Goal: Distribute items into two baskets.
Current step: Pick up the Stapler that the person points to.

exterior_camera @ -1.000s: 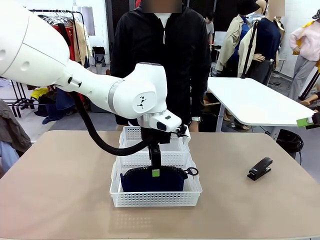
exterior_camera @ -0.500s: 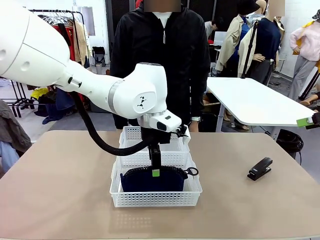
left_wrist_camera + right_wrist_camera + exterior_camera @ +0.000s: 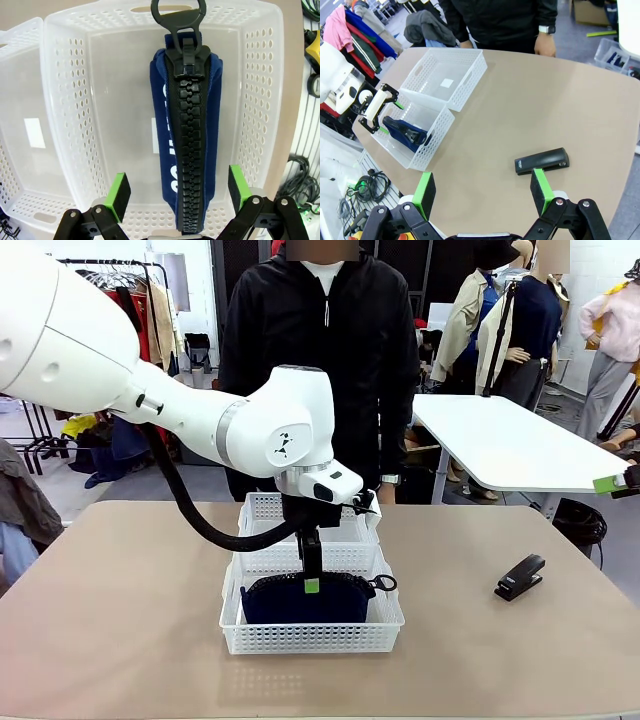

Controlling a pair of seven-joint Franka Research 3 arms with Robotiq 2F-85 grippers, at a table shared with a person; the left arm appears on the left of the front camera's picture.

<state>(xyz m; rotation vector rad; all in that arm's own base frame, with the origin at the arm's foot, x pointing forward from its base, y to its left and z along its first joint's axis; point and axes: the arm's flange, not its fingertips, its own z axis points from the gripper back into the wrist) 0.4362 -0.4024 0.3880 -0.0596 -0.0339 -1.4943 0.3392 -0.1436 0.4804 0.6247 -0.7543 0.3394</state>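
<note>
Hovering over the near basket (image 3: 312,638), the left gripper (image 3: 178,189) is holding its jaws wide, released, straddling the navy pouch (image 3: 187,150) lying inside. The far basket (image 3: 262,508) is sitting just behind. The right gripper (image 3: 482,192) is hanging above the tabletop (image 3: 120,620), jaws spread too, with the black stapler (image 3: 542,160) lying well apart from both baskets.

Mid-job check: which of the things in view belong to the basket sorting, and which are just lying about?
Job:
- pouch, in the near basket
- stapler, outside both baskets
- far basket

Lying about:
- side table
- clothes rack
- cables
</note>
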